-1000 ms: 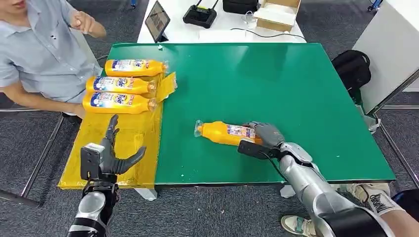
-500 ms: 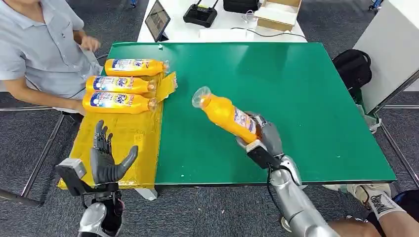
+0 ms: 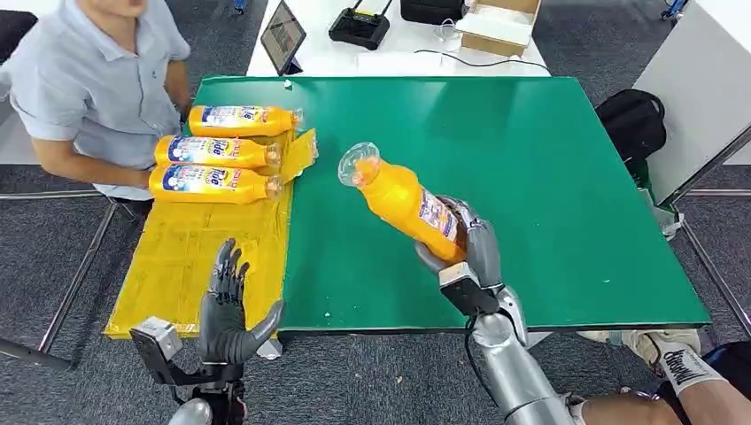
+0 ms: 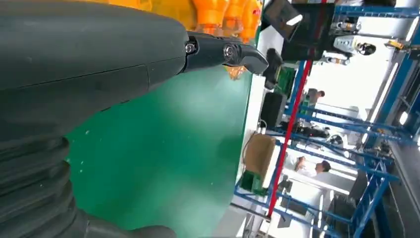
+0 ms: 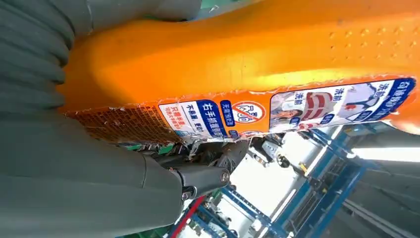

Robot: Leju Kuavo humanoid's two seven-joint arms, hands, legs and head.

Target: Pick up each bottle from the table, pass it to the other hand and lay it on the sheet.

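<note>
My right hand (image 3: 471,250) grips an orange detergent bottle (image 3: 398,199) by its base, lifted off the green table (image 3: 531,177) with its clear cap tilted up toward the far left. The right wrist view shows that bottle (image 5: 257,64) close up, its label facing the camera and my fingers (image 5: 198,176) wrapped around it. My left hand (image 3: 230,305) is raised at the table's near left corner, fingers spread and holding nothing; its thumb (image 4: 225,52) is in the left wrist view. Three orange bottles (image 3: 212,152) lie side by side on the yellow sheet (image 3: 204,257).
A person in a grey shirt (image 3: 97,88) sits at the far left, one arm next to the sheet. A white table behind holds a tablet (image 3: 282,37), a controller (image 3: 359,27) and a cardboard box (image 3: 496,25). A black bag (image 3: 630,119) lies to the right.
My right hand lifted the bottle off the table and tilted its cap up. My left hand moved right along the near edge, staying open. The person drew an arm back.
</note>
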